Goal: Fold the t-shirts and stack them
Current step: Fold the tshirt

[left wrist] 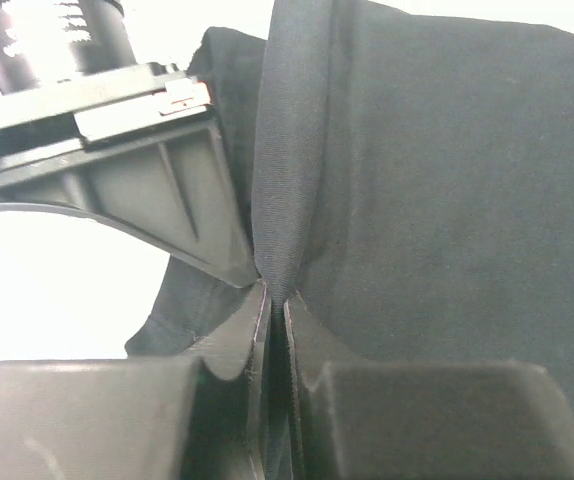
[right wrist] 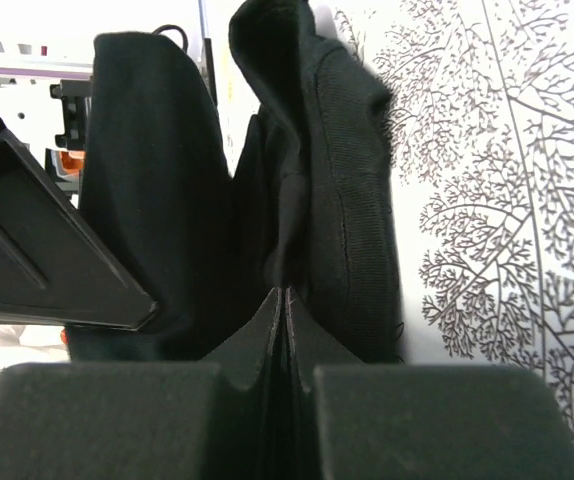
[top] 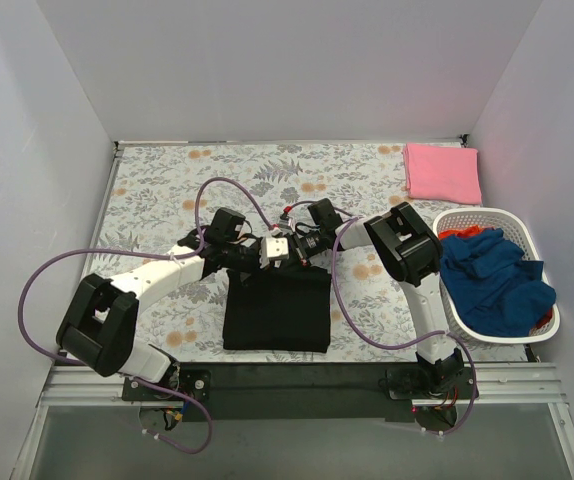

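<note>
Black-fingered left hand [left wrist: 275,295]: pressed together on a ridge of dark cloth, which rises from the pinch as one tight upright fold.
Right hand [right wrist: 285,295]: fingers closed hard on a bunched edge of the same cloth, which stands up in soft humps above the tips.
The two hands together: they sit just beside each other over the middle of the desk, the left arm reaching in from the left and the right arm from the right. Part of the other hand's housing shows in each wrist view.
Black knit t-shirt [top: 277,312]: a roughly rectangular folded shape on the near middle of the desk, its far edge gathered up into both hands.
Desk [top: 167,180]: covered with a pale floral print, grey leaves and orange blossoms.
White slatted plastic basket [top: 487,215]: at the right edge of the desk, close beside the right arm.
Crumpled blue garment [top: 492,280]: fills the basket, with a scrap of orange-red cloth showing at its far side.
Pink folded t-shirt [top: 442,172]: lies flat in the far right corner of the desk, well apart from the black one.
</note>
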Available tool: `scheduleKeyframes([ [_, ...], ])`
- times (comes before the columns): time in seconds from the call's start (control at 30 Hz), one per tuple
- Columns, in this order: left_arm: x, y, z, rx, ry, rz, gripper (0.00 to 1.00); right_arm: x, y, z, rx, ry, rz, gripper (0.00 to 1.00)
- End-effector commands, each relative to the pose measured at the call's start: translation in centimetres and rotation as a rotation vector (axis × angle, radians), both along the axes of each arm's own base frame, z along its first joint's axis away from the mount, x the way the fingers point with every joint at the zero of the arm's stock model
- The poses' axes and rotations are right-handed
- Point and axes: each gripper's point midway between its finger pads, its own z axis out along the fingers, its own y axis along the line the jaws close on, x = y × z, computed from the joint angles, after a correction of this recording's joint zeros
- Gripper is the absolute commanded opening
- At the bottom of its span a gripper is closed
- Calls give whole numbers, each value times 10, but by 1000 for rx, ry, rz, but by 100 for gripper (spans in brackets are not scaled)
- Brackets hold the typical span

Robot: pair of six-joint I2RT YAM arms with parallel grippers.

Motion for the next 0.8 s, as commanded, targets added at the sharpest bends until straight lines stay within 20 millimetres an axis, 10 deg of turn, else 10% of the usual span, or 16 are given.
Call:
scheduleKeyframes([
  [0.0,11,-4,22,-39,-107,-6,0,-21,-6,-39,-68,57,14,7],
  [0.77,48,-4,41,-80,-222,55,0,-27,-10,-42,-67,78,25,6],
])
